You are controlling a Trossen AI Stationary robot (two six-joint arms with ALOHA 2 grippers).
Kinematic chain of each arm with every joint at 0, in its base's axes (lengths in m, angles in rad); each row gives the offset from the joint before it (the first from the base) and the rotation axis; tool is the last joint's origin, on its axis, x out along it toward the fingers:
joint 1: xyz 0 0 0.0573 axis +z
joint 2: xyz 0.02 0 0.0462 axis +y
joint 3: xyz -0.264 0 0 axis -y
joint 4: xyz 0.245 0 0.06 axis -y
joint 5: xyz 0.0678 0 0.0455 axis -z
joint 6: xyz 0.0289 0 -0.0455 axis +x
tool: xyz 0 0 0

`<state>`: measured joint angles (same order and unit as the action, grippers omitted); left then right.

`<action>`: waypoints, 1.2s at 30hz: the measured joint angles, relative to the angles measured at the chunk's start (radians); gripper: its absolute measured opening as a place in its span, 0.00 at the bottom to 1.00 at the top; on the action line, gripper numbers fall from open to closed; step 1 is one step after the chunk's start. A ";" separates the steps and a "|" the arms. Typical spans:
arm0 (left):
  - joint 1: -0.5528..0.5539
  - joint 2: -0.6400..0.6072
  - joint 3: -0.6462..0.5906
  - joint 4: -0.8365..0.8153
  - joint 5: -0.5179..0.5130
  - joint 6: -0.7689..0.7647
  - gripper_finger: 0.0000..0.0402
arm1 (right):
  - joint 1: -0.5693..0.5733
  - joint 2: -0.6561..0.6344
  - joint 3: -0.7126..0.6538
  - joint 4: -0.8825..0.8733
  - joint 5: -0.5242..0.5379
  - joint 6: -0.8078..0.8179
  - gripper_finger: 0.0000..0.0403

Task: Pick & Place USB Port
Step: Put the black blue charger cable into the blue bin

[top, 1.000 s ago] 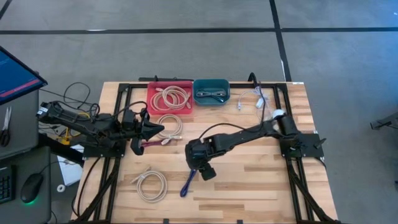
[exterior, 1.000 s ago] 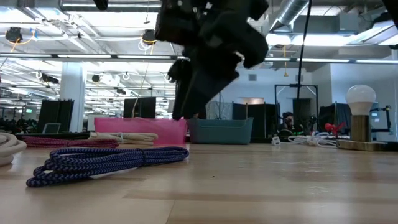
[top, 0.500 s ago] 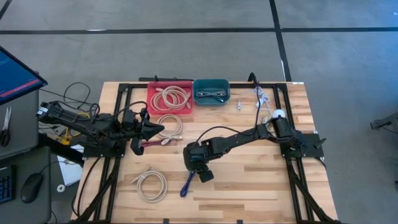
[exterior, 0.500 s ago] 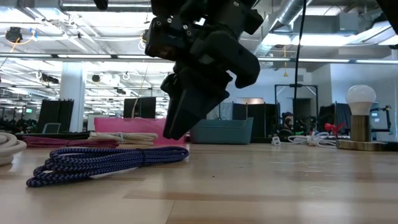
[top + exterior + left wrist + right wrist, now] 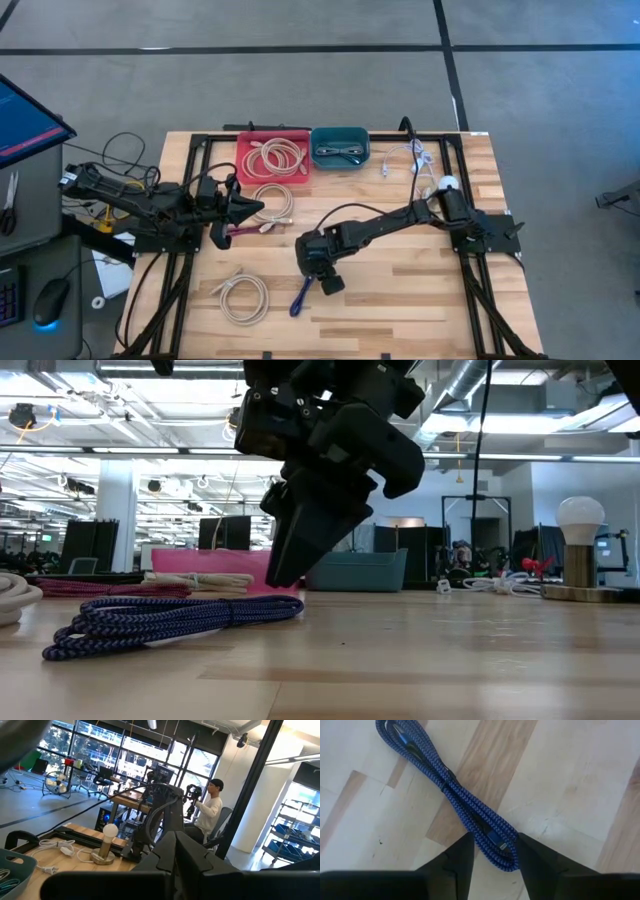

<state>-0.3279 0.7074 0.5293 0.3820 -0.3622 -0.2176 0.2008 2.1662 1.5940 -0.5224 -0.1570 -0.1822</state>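
Observation:
A blue braided USB cable (image 5: 452,785), bundled into a long hank, lies flat on the wooden table (image 5: 400,290) near its front middle and also shows in the high view (image 5: 299,298) and the low view (image 5: 170,618). My right gripper (image 5: 492,851) points steeply down over the hank's end, and its open fingers stand on either side of that end. My left gripper (image 5: 258,209) hangs shut and empty above the table's left part. My right gripper comes from above, slanting down, with one finger (image 5: 462,855) on each side of the cable hank's end (image 5: 495,840), across the hank. The fingers stand right beside the strands; whether they touch them I cannot tell. The cable lies flat on the table.
A red tray (image 5: 250,170) with a white cable and a teal bin (image 5: 340,145) stand at the far edge. White cables lie at the middle left (image 5: 272,201) and front left (image 5: 244,297). A bulb lamp (image 5: 447,184) and a white lead (image 5: 410,160) are at the right.
My right gripper has come down toward the end of the blue cable and is still moving just above the table. The cable has not moved.

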 joint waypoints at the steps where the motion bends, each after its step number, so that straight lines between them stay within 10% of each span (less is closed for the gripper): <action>1: 0.000 0.000 0.000 0.000 0.000 0.000 0.03 | 0.000 0.000 0.000 0.000 0.000 0.000 0.35; 14: 0.000 0.000 0.000 -0.001 0.000 -0.008 0.03 | 0.003 0.065 0.004 0.037 -0.012 0.030 0.31; 23: 0.000 0.000 0.000 0.000 0.000 -0.008 0.03 | -0.005 0.070 0.028 0.043 -0.003 0.026 0.03; 36: 0.000 0.000 0.000 0.000 0.000 -0.008 0.03 | -0.054 0.075 0.197 -0.191 0.004 0.012 0.00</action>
<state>-0.3279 0.7071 0.5297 0.3818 -0.3620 -0.2253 0.1465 2.2416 1.7906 -0.7139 -0.1530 -0.1703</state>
